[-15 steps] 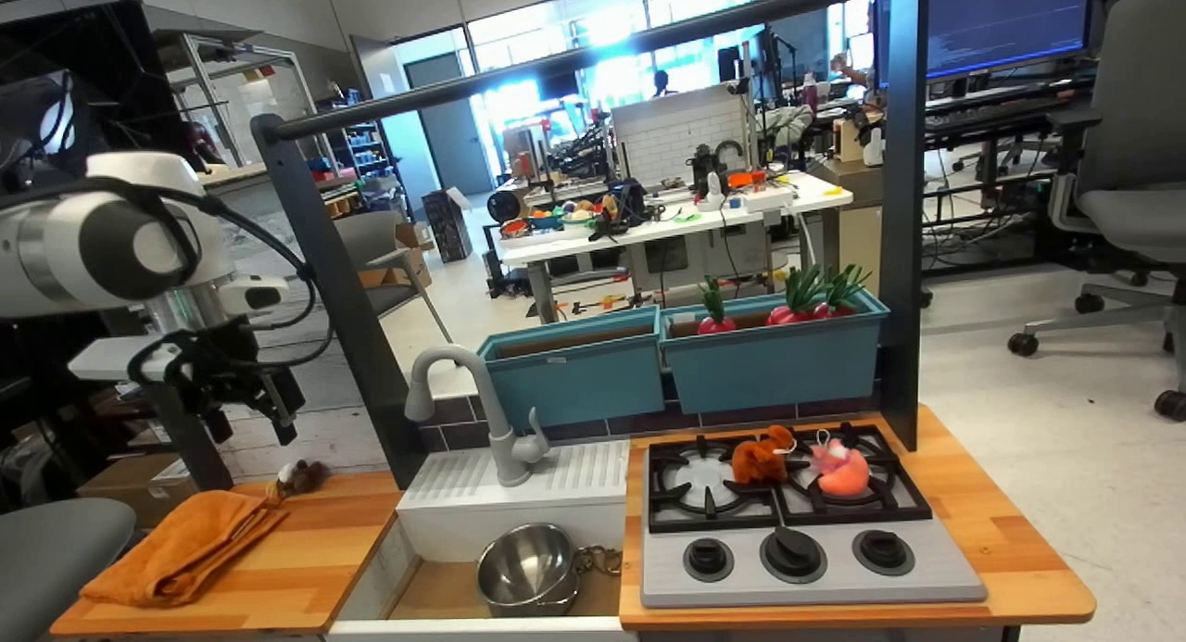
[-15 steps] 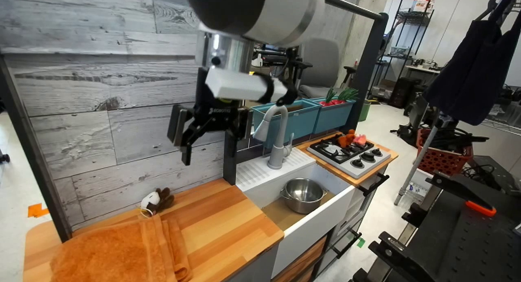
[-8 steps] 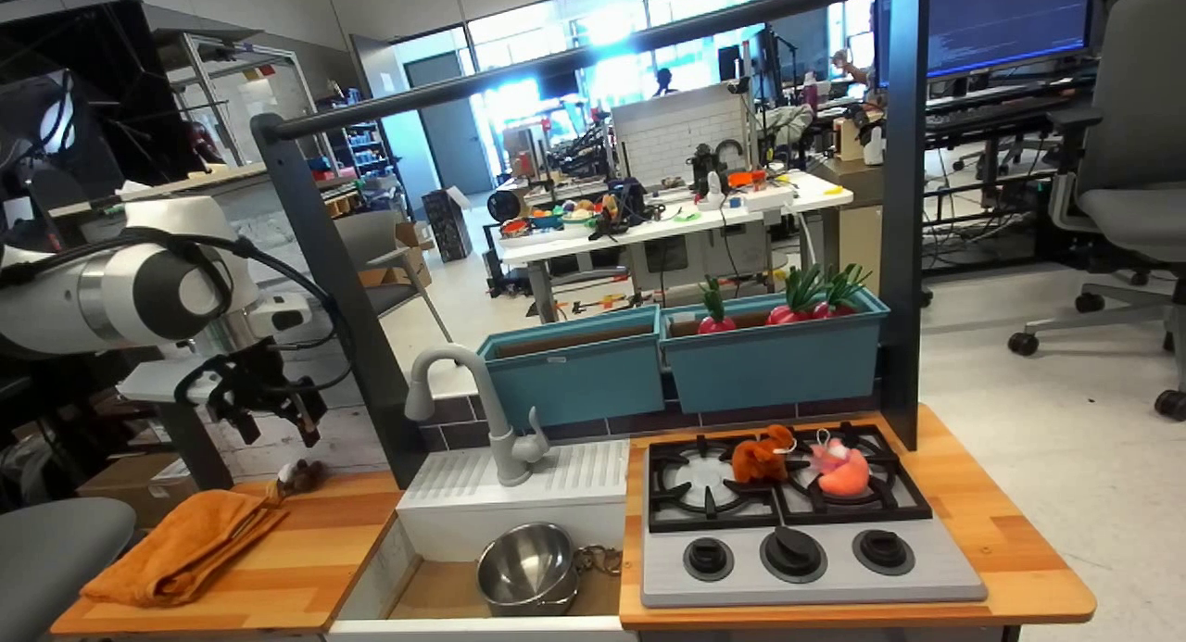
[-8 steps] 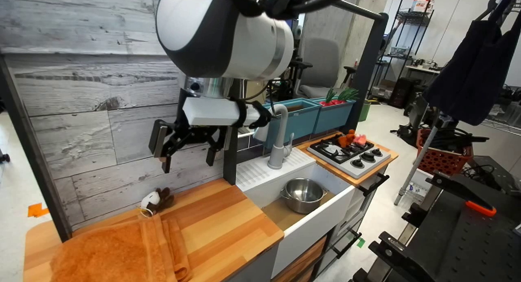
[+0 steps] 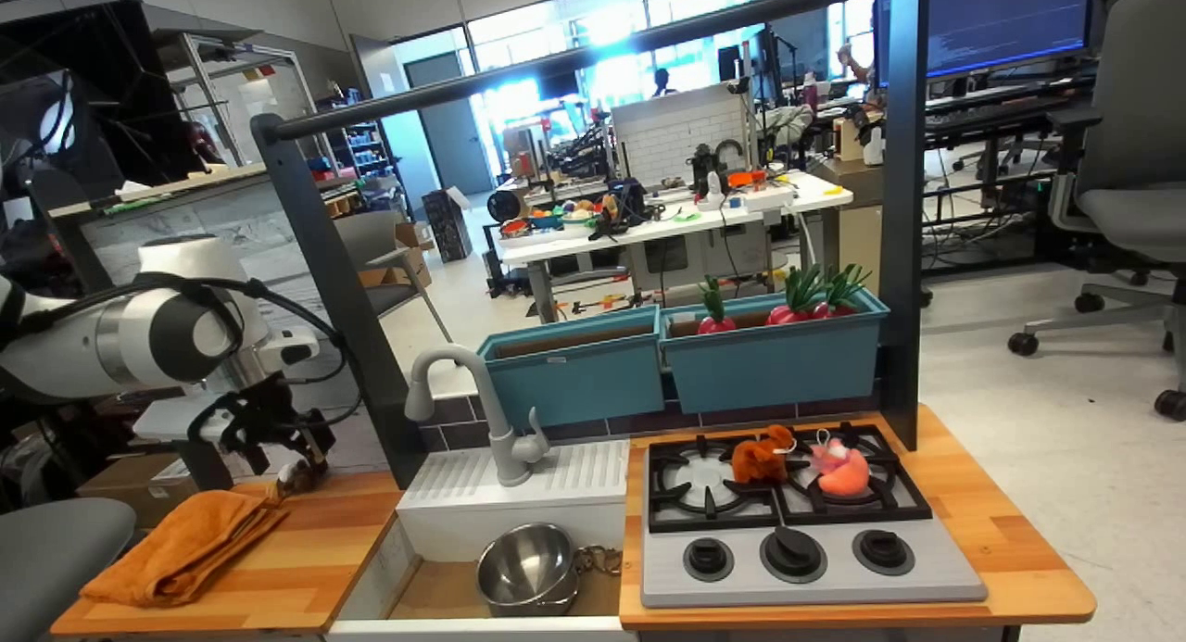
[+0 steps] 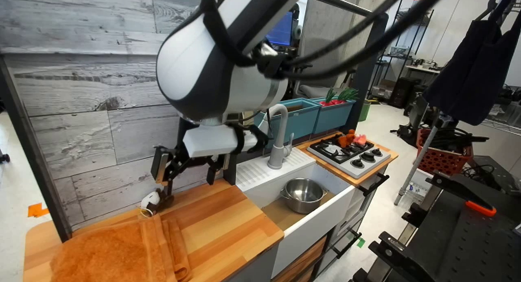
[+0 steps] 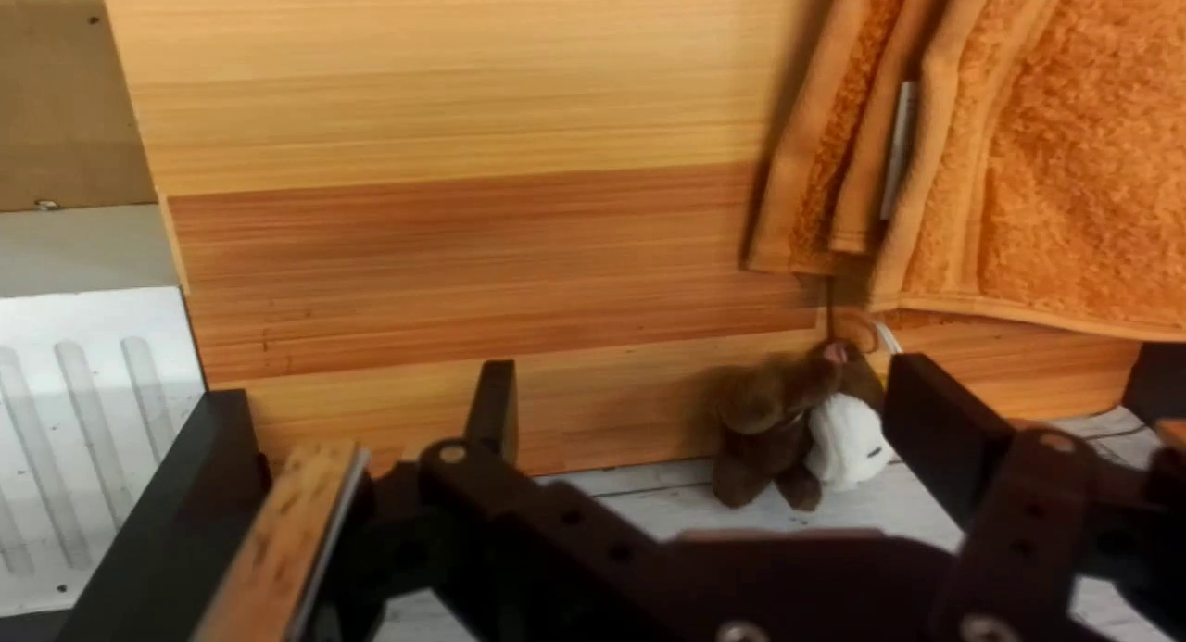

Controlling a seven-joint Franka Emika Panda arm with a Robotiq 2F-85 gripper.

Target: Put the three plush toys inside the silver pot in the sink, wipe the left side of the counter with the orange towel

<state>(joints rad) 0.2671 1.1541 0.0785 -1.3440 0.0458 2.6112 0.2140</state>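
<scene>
Nearest, the fingers [image 7: 945,434] are held wide apart, with nothing gripped. Below and between them, off-centre toward the orange towel [image 7: 1066,160], the brown-and-white plush toy [image 7: 788,434] is seen at the back edge of the tabletop [image 7: 463,271], near the planked wall [image 6: 89,139]; whether it is touched cannot be told. Its grasp is judged to be the step in hand. For this, the fingers are best shifted slightly toward the towel until the toy is centred, then lowered along both its flanks and closed on the soft body. The towel's hem, just beside it, should not be caught, nor the wall scraped.

By the wrist view the toy's white head is shown plainly; in an exterior view part of its body is hidden behind one of the fingers [image 6: 168,186]. Farther off, the silver pot [image 6: 304,192] is set in the sink [image 6: 317,229]. Farthest, the rust-orange plush toy [image 5: 760,459] and the pink plush toy [image 5: 841,471] are found near each other on the stove [image 5: 815,594]. Pot and stove are shown in both exterior views but not in the wrist view, where a corner of the sink's floor and the ribbed drainboard [image 7: 93,457] are caught.
</scene>
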